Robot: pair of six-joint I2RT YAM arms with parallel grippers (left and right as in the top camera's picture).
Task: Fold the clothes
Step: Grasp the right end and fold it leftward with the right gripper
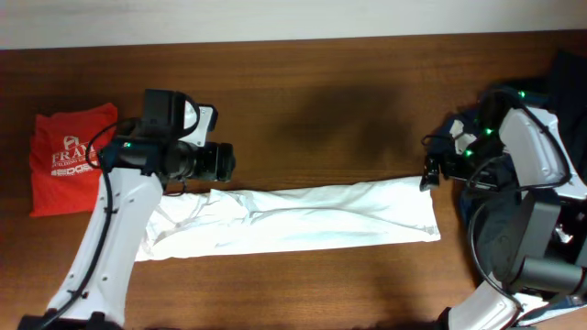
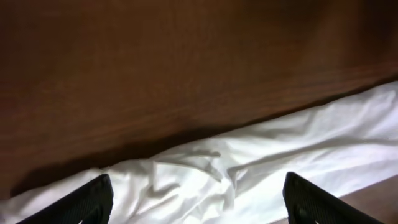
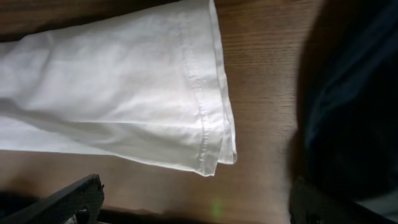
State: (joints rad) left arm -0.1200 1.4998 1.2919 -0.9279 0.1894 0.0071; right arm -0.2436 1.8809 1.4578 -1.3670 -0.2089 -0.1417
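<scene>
I see a long white cotton garment (image 1: pixel 303 215) lying flat on the brown wooden table (image 1: pixel 321 92), in the front half, folded lengthwise into a narrow strip running left to right

Its right end is a straight hem with a double row of stitching (image 3: pixel 199 93). The layers are stacked there, edges nearly flush, with a small offset at the bottom corner. The middle of the strip is fairly smooth with one long diagonal crease. The left end is wider, wrinkled and bunched, partly hidden under the left arm. The left wrist view shows a small puckered fold (image 2: pixel 186 165) near the cloth's back edge

The left gripper (image 1: pixel 220 162) is over the back edge of the strip's left part. Its jaws are spread wide, with both black fingers (image 2: pixel 93 199) at the frame corners and cloth between them. I can't tell if the tips touch the fabric

The right gripper (image 1: pixel 429 172) is just beside the strip's back right corner. Its jaws are also wide apart, with the hem end ahead of them in the right wrist view and nothing clamped

A folded red t-shirt with white print (image 1: pixel 69 160) sits at the far left, well apart from the strip. A dark pile of clothing (image 1: pixel 564 78) lies at the right edge behind the right arm, and shows as a dark mass (image 3: pixel 354 93) beside the hem
</scene>
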